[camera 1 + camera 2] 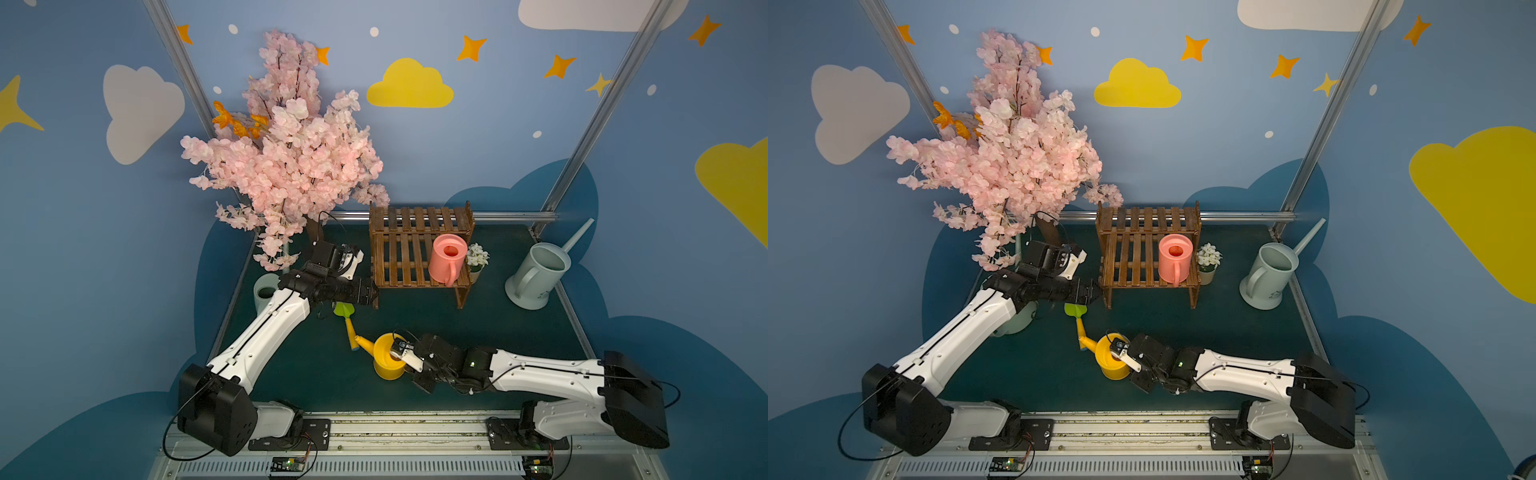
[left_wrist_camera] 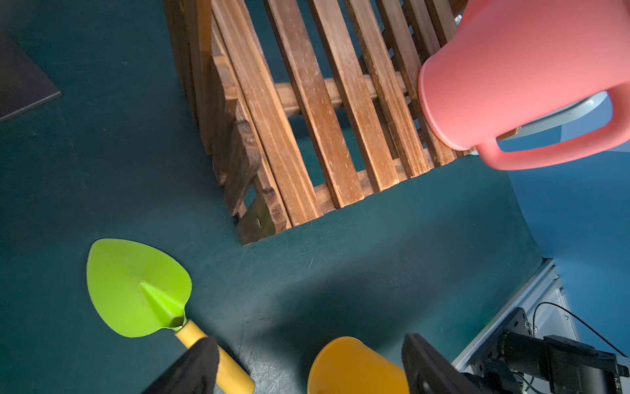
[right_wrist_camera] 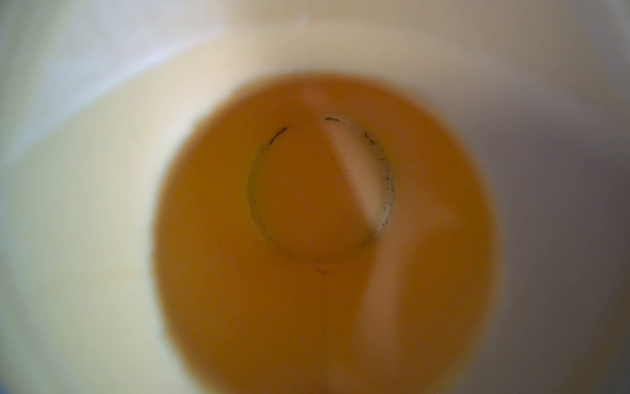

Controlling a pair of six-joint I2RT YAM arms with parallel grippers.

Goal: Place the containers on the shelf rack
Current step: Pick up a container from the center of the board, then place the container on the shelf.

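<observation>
My right end effector [image 1: 400, 350] is clenched on the handle of the small yellow plastic watering can [image 1: 388, 365]. The can stands on the dark green surface [image 1: 436, 328] at lower centre in both top views, with its spout aimed toward the upper left. My right wrist view is filled by the blurred yellow inside of that can [image 3: 324, 238].

My left end effector [image 1: 371, 293] is released. In the left wrist view its black fingers [image 2: 201, 365] stand wide apart with nothing between them. In both top views it hangs just left of the front left leg of the dark brown slatted wooden shelf rack [image 1: 399, 249], at frame centre.

The small pink plastic watering can [image 1: 446, 257] stands upright on the right end of the rack's lower tier, handle toward the bottom of the frame. The tall pale green watering can [image 1: 266, 291] is on the surface at the left, partly hidden behind my left arm. The larger pale blue-grey watering can [image 1: 536, 274] stands on the surface at the right, well apart from the rack, with its spout pointing to the upper right.

A green-and-yellow toy shovel [image 1: 345, 311] lies between the rack's leg and the yellow can. A small pot of white flowers [image 1: 477, 257] sits just beside the rack's right end. A pink blossom tree [image 1: 286, 158] rises at the upper left.
</observation>
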